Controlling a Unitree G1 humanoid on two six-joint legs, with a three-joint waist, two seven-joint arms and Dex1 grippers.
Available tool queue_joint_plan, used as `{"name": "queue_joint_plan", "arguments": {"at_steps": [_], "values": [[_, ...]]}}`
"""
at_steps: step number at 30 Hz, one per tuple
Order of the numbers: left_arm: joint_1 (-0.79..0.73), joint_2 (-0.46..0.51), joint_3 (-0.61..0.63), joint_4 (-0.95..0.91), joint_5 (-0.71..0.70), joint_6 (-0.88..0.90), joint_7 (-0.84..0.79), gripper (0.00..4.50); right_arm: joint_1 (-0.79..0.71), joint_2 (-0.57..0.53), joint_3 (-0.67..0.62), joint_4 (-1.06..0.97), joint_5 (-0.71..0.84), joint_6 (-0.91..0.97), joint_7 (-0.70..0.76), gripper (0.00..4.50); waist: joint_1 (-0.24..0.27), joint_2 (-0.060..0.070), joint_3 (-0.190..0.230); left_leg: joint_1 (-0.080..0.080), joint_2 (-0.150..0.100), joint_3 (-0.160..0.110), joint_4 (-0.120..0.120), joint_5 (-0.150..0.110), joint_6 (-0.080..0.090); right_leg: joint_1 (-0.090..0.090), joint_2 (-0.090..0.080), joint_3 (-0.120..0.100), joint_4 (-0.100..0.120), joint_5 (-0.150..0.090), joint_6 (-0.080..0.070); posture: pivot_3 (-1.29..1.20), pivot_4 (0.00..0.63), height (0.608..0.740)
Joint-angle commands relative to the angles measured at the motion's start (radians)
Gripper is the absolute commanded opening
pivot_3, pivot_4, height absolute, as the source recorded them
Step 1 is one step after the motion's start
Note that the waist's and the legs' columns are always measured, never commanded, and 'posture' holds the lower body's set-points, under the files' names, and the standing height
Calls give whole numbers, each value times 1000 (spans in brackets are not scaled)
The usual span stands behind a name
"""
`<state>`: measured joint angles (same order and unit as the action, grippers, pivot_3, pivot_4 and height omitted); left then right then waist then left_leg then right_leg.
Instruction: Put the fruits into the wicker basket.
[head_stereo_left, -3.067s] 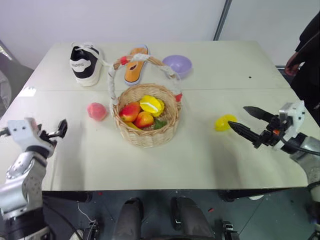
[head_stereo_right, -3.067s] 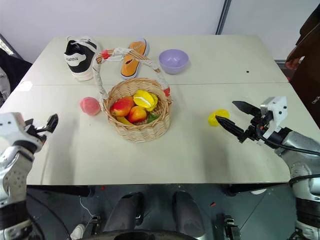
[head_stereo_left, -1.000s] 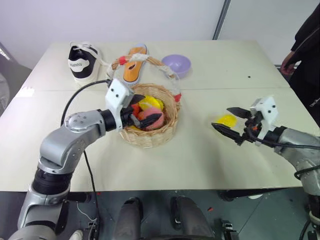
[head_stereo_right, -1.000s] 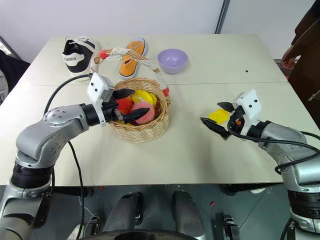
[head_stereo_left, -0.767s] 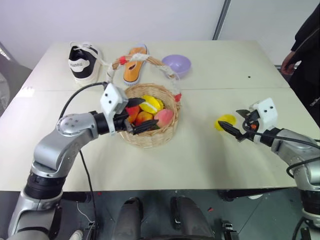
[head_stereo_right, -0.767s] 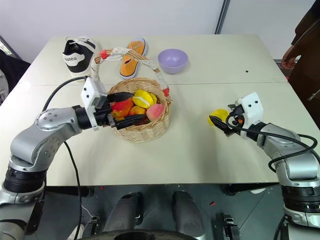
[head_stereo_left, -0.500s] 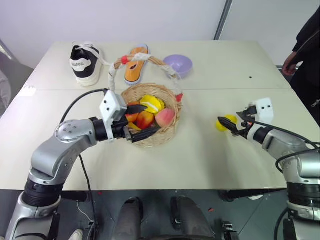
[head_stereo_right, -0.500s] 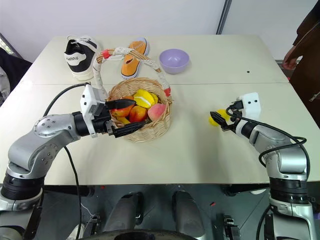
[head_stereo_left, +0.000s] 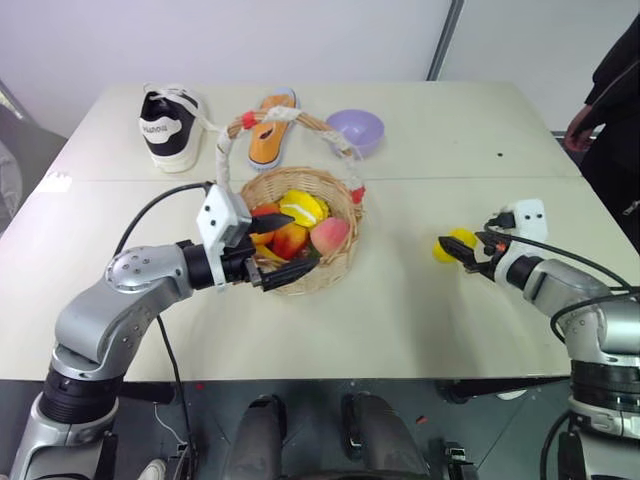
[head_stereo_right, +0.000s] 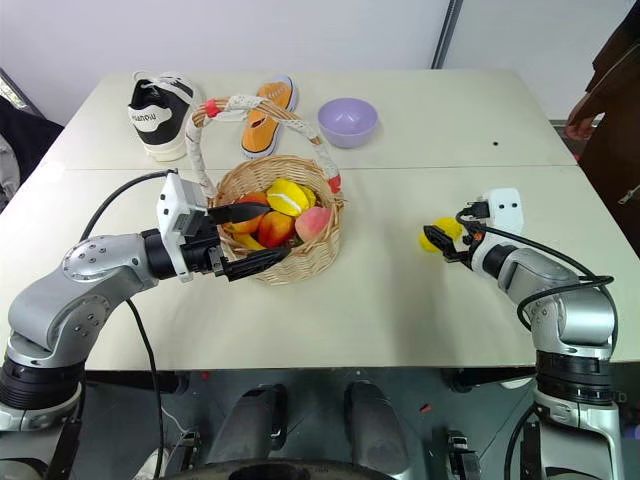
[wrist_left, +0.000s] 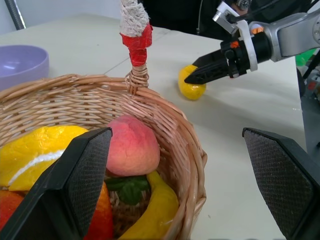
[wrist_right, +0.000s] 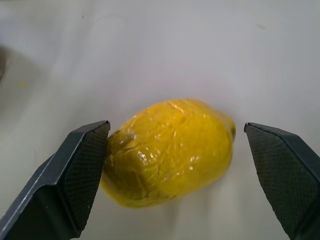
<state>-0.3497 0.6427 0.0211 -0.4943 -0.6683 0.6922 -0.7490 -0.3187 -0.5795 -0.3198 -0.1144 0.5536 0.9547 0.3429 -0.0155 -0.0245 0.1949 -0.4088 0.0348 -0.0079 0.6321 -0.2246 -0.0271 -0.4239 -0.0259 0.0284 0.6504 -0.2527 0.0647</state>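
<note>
One table (head_stereo_left: 400, 300) carries everything we see. On it, the wicker basket (head_stereo_left: 330, 262) holds a peach (head_stereo_left: 331, 235), mangoes (head_stereo_left: 288, 240) and a yellow ridged fruit (head_stereo_left: 303, 208). Our left gripper (head_stereo_left: 285, 248) hovers at the basket's near rim, fingers spread wide and empty. Our right gripper (wrist_right: 175, 165) stands open around the lemon (wrist_right: 167, 150), which lies on the table well right of the basket.

One wicker basket (head_stereo_left: 300, 270); one peach (head_stereo_left: 330, 236); one lemon (head_stereo_left: 448, 244); two mangoes (head_stereo_left: 288, 240); one lilac bowl (head_stereo_left: 356, 128); two unmatched shoes (head_stereo_left: 165, 125); two grippers (head_stereo_left: 284, 250).
</note>
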Motion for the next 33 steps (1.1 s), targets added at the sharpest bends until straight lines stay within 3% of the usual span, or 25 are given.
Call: {"name": "queue_joint_plan", "arguments": {"at_steps": [1,6,9,11,20,25,30,33], "values": [[-20,-5,15,-21,-19,-2,2,4454,-20,36,-62,-37,49,73,-47,4500,0,0,0,0,0,0,0,0,0,0,0,0,0,0,0,0,150,740],[-23,-8,15,-18,-15,-6,0,4454,-39,94,-103,-41,94,95,-80,4500,0,0,0,0,0,0,0,0,0,0,0,0,0,0,0,0,150,740],[-20,-6,19,-18,-13,-8,-2,4500,-46,104,-115,-44,111,98,-83,3637,-1,0,0,0,0,0,0,0,0,0,0,0,0,0,0,0,150,740],[-12,-3,32,-21,-17,-15,-4,4500,-45,97,-112,-51,115,92,-76,2771,-1,0,0,0,0,0,0,0,0,0,0,0,0,0,0,0,150,740],[75,42,149,-17,-29,-37,-19,4500,-32,50,-62,-84,85,33,-18,2771,-4,0,0,0,0,0,-1,0,0,0,0,0,0,0,0,0,150,740],[187,86,296,6,-52,-38,-36,4500,-8,-64,-5,-155,40,-50,90,2771,-4,1,0,0,0,0,-1,0,0,-1,0,0,0,-2,-3,0,150,740],[267,100,356,-1,-72,-67,-76,4500,-8,-109,19,-125,2,-93,127,2771,-2,1,0,0,1,0,-1,0,0,-1,0,0,-1,-2,-3,0,150,740],[275,91,357,-40,-103,-81,-85,4500,6,-125,61,-113,-29,-103,151,3596,2,1,0,0,1,1,0,0,0,0,-1,0,-1,-2,-4,0,150,740]]}}
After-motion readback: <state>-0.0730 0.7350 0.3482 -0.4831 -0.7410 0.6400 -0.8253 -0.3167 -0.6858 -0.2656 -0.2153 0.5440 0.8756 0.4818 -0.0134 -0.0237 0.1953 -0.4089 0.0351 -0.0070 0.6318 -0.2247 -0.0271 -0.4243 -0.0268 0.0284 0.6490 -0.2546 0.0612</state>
